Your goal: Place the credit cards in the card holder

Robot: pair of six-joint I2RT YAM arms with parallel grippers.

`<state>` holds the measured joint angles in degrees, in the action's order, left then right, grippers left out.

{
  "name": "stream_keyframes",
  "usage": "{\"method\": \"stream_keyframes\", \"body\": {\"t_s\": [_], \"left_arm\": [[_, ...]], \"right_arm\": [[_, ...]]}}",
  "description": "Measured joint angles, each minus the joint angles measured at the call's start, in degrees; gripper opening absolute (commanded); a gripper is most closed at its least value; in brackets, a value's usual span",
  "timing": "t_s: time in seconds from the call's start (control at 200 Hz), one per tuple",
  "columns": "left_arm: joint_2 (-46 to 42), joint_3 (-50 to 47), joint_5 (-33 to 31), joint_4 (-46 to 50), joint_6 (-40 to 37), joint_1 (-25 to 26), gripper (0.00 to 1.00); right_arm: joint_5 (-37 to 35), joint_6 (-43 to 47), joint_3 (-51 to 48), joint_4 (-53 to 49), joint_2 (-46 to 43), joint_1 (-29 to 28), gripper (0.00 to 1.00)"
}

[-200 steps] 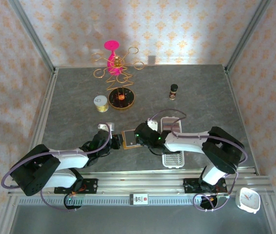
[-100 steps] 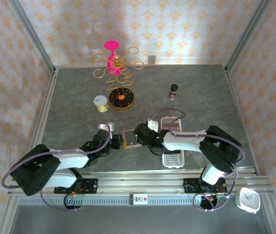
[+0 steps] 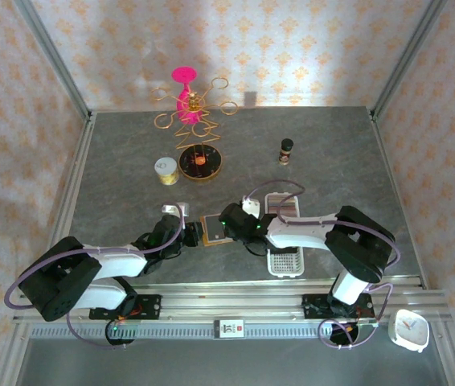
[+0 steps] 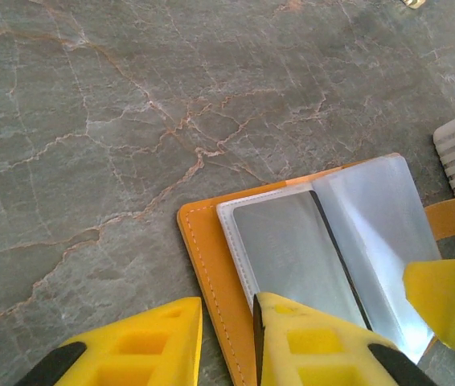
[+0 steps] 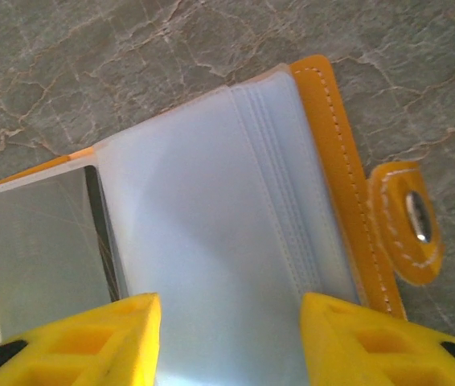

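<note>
Card holder (image 3: 214, 227) lies opened flat on the grey marbled table (image 3: 332, 161), near the front edge and between the two arms' tips. At its left side the left gripper (image 4: 227, 314) is lowered over the orange cover. One yellow finger (image 4: 143, 342) is over bare table and the other is over the leftmost clear pocket, with only a narrow gap between them. The stitched orange edge runs through that gap, and I cannot tell whether the jaws actually pinch it. In that left pocket sits a grey credit card (image 4: 288, 249), with a thin dark edge along its right side. Further right, pale clear sleeves fan across the middle of the wallet. The right gripper (image 5: 231, 310) is poised over them with its jaws spread wide and nothing between them. The closing tab (image 5: 408, 233) with its metal snap sticks out from the right cover. Just right of the wallet stands a white slotted tray (image 3: 284, 261).
</note>
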<state>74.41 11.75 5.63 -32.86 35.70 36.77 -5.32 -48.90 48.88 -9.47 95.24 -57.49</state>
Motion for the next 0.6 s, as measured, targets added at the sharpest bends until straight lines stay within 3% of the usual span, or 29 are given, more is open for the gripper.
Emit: {"method": "stream_keyframes", "body": {"t_s": [0.601], "left_arm": [[3.0, 1.6, -0.6, 1.1, 0.3, 0.0, 0.22]], "right_arm": [[7.0, -0.7, 0.0, 7.7, 0.7, 0.0, 0.47]]}}
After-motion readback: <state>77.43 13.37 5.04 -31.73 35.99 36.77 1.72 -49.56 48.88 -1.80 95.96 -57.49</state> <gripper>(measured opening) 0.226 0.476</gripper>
